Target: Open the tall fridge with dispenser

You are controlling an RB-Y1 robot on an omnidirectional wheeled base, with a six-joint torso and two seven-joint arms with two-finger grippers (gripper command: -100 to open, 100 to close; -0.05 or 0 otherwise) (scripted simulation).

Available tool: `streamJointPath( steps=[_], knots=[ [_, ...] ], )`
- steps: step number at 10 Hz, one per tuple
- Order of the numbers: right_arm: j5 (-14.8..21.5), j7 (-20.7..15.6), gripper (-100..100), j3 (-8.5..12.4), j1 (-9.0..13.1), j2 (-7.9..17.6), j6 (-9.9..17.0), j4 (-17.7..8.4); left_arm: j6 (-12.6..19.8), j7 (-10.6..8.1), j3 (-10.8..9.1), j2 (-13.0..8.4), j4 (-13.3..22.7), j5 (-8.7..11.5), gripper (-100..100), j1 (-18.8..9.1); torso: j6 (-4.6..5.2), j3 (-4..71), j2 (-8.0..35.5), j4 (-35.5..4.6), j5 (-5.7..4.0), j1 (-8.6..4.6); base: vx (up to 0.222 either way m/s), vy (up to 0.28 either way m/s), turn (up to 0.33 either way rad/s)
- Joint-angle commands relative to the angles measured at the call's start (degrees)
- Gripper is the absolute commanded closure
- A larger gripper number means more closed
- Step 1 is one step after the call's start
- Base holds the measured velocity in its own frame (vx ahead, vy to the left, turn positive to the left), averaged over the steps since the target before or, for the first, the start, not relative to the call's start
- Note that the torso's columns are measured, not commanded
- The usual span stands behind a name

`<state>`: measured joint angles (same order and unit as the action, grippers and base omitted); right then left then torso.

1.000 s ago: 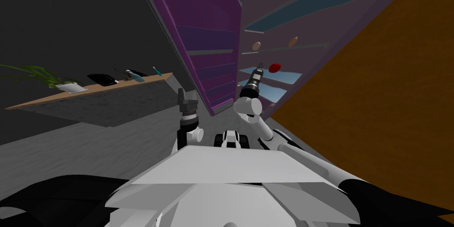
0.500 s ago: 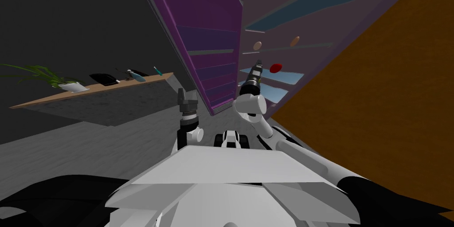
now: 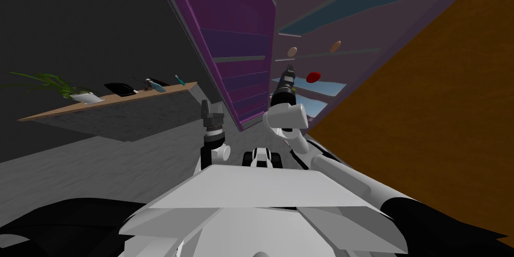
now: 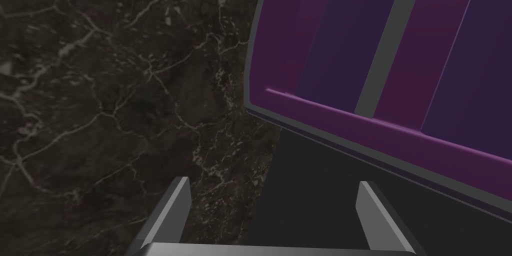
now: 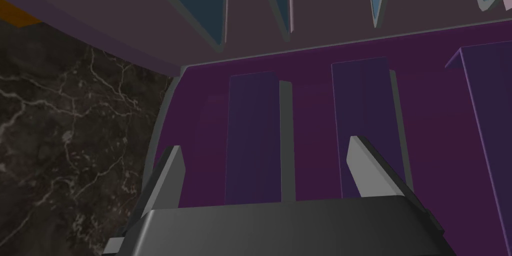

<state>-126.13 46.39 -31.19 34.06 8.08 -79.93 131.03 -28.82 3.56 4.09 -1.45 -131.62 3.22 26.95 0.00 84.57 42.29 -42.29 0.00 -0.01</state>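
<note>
Risk: the right gripper point(image 5: 264, 143) reaches into the gap between the fridge door point(image 3: 236, 43) and the fridge compartment point(image 3: 321, 88). My guess is that a sideways sweep toward the shelves could knock the red item point(image 3: 313, 76), or a blade could snag a ledge on the door's inner face. If the door swung back, it would close on that arm.

Left gripper point(image 4: 272, 180): blades apart at full spread, nothing between them. It is held low by the chest, facing the door's lower rounded corner but apart from it.

Right gripper: blades likewise apart and empty, facing the purple inner face with its darker panels. Contact not evident.

Fridge door: stands swung well out from the compartment, inner side toward me. Opening looks largely done.

Compartment: pale blue shelves, red item and two beige items on them. An orange wall point(image 3: 426, 118) stands on the right.

Far left: a surface point(image 3: 115, 101) carrying a potted plant point(image 3: 55, 86).
</note>
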Motion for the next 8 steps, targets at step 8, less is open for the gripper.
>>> streamJointPath(
  steps=[8],
  knots=[
    [-15.1, -12.6, -100, 0.6, 5.1, -1.0, -5.3, 7.2, 0.0, 0.00, 0.00, 0.0, 0.0, 0.0, 0, 0.0, 0.00, 0.0, 0.0, 0.0, 0.00, 0.00, 0.000, -0.011, 0.022]
  ],
)
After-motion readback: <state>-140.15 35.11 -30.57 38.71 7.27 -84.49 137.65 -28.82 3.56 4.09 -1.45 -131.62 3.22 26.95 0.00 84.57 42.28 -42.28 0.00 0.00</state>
